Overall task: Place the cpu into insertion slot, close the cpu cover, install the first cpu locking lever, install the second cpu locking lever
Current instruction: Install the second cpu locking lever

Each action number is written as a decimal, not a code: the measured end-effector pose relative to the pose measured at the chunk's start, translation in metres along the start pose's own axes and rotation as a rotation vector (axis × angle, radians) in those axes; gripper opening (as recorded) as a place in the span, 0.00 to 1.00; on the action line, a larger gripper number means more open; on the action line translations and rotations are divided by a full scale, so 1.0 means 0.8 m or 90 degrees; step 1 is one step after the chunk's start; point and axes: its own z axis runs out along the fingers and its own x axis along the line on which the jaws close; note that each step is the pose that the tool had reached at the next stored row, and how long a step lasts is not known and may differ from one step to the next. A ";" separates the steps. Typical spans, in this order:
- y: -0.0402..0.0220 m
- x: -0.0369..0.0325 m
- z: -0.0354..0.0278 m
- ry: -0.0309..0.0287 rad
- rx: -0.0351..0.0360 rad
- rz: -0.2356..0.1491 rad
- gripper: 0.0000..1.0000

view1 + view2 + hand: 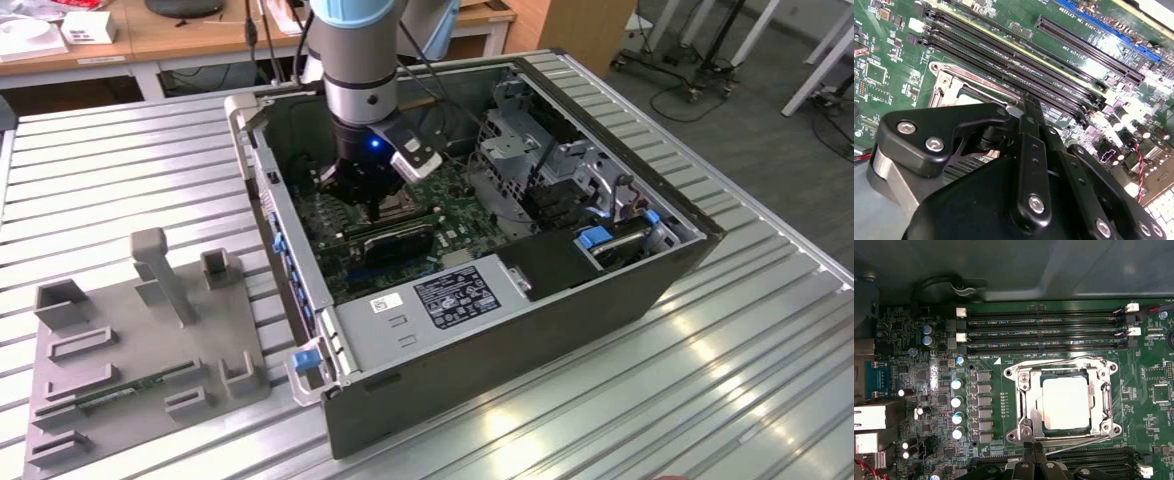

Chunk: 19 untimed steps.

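I see cpu (1066, 402) seated in insertion slot (1050, 427), cpu cover (1102, 399) down; gripper (1034, 447) at its edge, jaws clenched, empty

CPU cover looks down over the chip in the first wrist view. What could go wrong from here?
The gripper sits at the cpu cover's edge beside thin wire levers; a slightly off push could slip past them or bend one. The memory slots lie close alongside, so a sideways slip might strike them.
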 end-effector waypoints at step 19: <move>-0.0007 0.0103 0.0025 -0.0059 -0.0005 0.000 0.11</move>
